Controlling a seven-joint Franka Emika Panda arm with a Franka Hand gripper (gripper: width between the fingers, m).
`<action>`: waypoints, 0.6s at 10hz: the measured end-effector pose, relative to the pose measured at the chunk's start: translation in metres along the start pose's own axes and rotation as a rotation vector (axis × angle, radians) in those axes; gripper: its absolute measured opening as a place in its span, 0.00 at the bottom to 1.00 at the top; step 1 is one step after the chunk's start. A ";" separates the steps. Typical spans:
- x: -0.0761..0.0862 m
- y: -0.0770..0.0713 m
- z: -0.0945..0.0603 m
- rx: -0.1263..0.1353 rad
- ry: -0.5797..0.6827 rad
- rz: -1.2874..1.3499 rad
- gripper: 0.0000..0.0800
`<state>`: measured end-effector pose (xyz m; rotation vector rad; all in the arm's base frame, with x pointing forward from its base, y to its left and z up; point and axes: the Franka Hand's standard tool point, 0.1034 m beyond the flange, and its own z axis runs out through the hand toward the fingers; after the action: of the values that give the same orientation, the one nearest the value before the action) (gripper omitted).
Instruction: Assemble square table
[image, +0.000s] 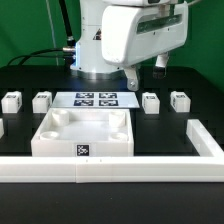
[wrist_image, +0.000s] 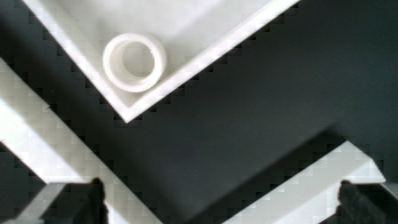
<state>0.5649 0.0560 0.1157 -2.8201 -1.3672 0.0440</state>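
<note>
The large white plastic square tray-like top (image: 55, 147) with raised rim lies flat mid-counter on the black counter (image: 15, 142), just inside the long white L-shaped rail (image: 120, 168). Small white block legs (image: 150, 102) stand in a row beyond it, flanking the marker board (image: 95, 99). The tool (wrist_image: 214, 195) hangs released to the right of the top's ring-socketed corner (wrist_image: 134, 58), grasping nothing.

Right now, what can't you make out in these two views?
- Hand: wrist view, fingers dark, blurred and cut off by the frame edge; open, nothing between them.
- Square table top: wrist view shows only one corner socket.
- White part: cut off by the exterior view's left edge; unidentifiable.
- Legs: exterior view, tags too small to read.
</note>
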 end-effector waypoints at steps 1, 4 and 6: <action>0.000 0.000 0.000 0.000 0.000 0.000 0.81; 0.000 0.000 0.000 0.000 0.000 0.000 0.81; 0.000 0.000 0.000 0.000 0.000 0.000 0.81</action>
<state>0.5648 0.0560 0.1155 -2.8201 -1.3670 0.0444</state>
